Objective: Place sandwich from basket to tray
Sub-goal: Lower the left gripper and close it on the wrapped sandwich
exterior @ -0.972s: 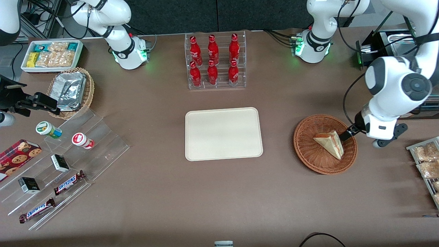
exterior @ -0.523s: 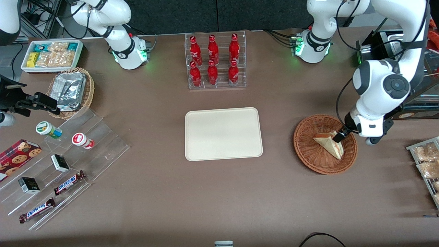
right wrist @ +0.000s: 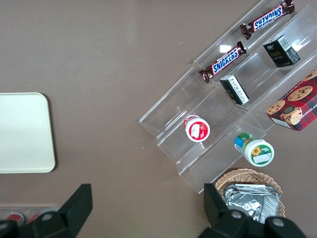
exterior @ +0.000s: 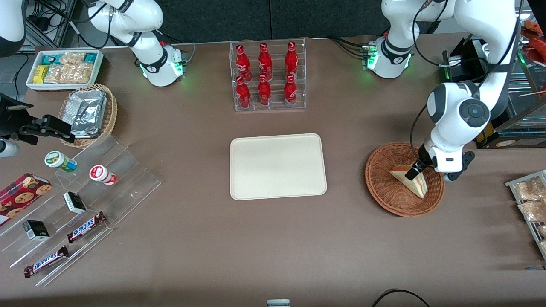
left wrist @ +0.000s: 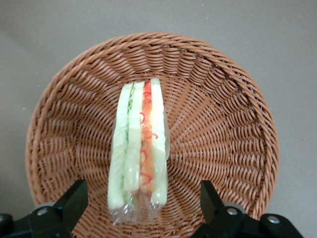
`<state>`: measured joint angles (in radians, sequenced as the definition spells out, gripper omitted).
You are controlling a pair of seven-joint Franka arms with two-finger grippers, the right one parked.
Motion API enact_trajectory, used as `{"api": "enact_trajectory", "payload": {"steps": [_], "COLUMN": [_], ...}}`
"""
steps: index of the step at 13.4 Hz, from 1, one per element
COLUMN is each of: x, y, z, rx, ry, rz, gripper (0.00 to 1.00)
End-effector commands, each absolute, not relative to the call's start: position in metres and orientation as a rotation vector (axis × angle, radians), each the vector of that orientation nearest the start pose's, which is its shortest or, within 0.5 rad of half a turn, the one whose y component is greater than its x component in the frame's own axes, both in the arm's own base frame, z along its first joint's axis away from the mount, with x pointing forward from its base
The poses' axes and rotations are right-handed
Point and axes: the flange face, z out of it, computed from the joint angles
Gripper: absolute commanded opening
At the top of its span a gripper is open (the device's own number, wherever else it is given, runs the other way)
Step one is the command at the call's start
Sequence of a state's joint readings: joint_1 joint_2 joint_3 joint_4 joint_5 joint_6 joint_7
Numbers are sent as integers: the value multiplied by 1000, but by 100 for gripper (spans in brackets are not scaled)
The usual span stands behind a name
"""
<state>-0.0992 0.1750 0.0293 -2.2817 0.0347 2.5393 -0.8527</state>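
The sandwich [exterior: 416, 184] is a clear-wrapped wedge of pale bread with red and green filling, lying in the round reddish-brown wicker basket [exterior: 384, 192]. My gripper [exterior: 414, 172] hangs over the basket, just above the sandwich's wide end. In the left wrist view the sandwich [left wrist: 141, 148] stands on its edge in the basket [left wrist: 223, 124]. There my gripper [left wrist: 141, 208] is open, with a black fingertip [left wrist: 74, 201] on either side of the wrapped end, neither touching it. The cream tray [exterior: 278, 166] lies flat in the middle of the table, toward the parked arm's end from the basket.
A clear rack of red bottles [exterior: 268, 76] stands farther from the front camera than the tray. A wire rack of snack packets [exterior: 531, 204] sits at the working arm's end. Acrylic display steps [exterior: 76, 200], a tan basket of foil packs [exterior: 87, 113] and a white bin [exterior: 64, 68] are at the parked arm's end.
My gripper has come down lower over the basket and now straddles the sandwich's wide end. The sandwich has not moved.
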Motion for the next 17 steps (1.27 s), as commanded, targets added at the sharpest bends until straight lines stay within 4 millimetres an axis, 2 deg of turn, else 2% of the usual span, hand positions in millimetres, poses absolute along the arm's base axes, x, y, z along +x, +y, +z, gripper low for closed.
{"api": "enact_trajectory", "payload": {"steps": [1, 3, 5, 6, 9, 11, 12, 13, 15, 16, 17], "x": [542, 541, 542, 542, 542, 543, 542, 542, 549, 552, 552], "y": [-41, -41, -40, -41, -41, -41, -41, -38, -37, -44, -73], "z": [269, 261, 260, 259, 264, 279, 295, 321, 366, 387, 405], "rx": [-2932, -2930, -2932, -2935, -2936, -2943, -2962, -2978, -2964, -2959, -2967], "ry": [-1188, -1184, -1185, -1173, -1142, -1092, -1008, -908, -846, -831, -755], "rz": [-164, -154, -165, -161, -140, -134, -108, -62, 43, 75, 107], "gripper": [100, 98, 19, 0, 0, 0, 0, 0, 0, 0, 0]}}
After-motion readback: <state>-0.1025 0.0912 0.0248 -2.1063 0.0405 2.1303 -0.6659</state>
